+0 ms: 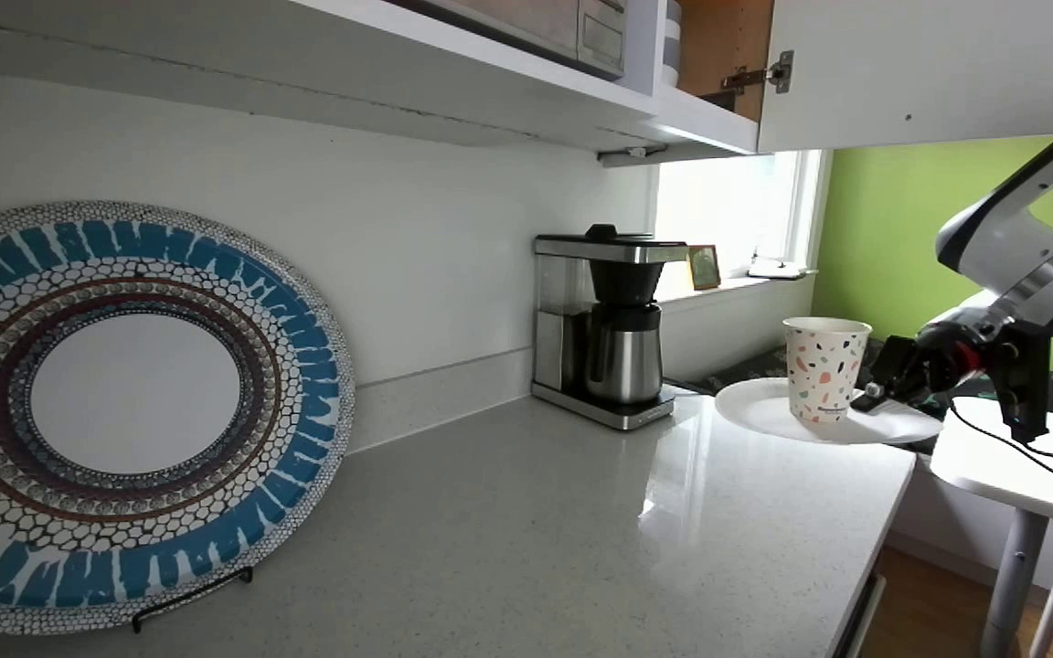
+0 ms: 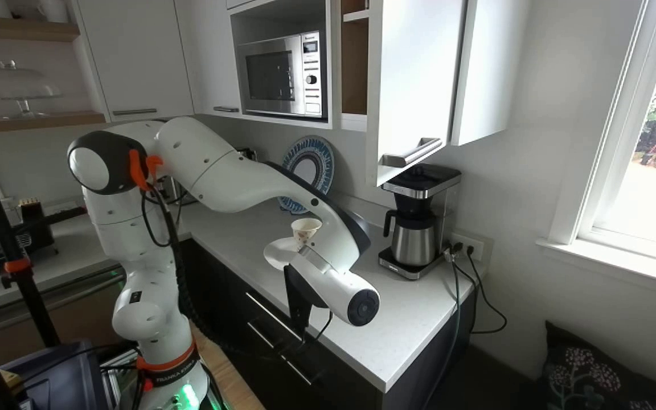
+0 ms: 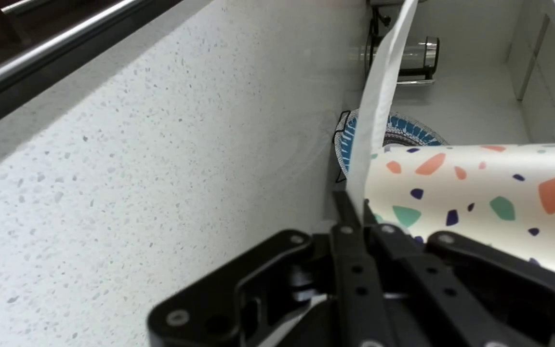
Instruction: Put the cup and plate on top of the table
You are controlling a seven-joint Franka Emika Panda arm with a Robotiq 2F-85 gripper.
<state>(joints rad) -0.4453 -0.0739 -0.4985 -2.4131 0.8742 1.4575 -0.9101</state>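
Observation:
The cup [image 1: 824, 370], cream-white with coloured speckles, stands upright on the plate [image 1: 753, 402], which is white, round and flat. In the wrist view the cup [image 3: 480, 202] lies to the right of the plate [image 3: 376, 106], which shows edge-on. My gripper [image 1: 872, 395] is shut on the plate's rim beside the cup; its fingertips [image 3: 358, 212] pinch the rim in the wrist view. The plate is held nearly level above the table [image 1: 508, 530], the glossy pale countertop, near its front edge. In an exterior view the cup [image 2: 306, 228] and plate [image 2: 277, 253] show partly behind my arm, which hides the fingers.
A coffee maker [image 1: 613, 329] stands at the back of the counter by the wall. A large blue patterned decorative plate [image 1: 143, 420] leans on a stand. An open cabinet door [image 2: 413, 85] hangs above the counter. A white side table [image 1: 1029, 457] stands beyond the counter.

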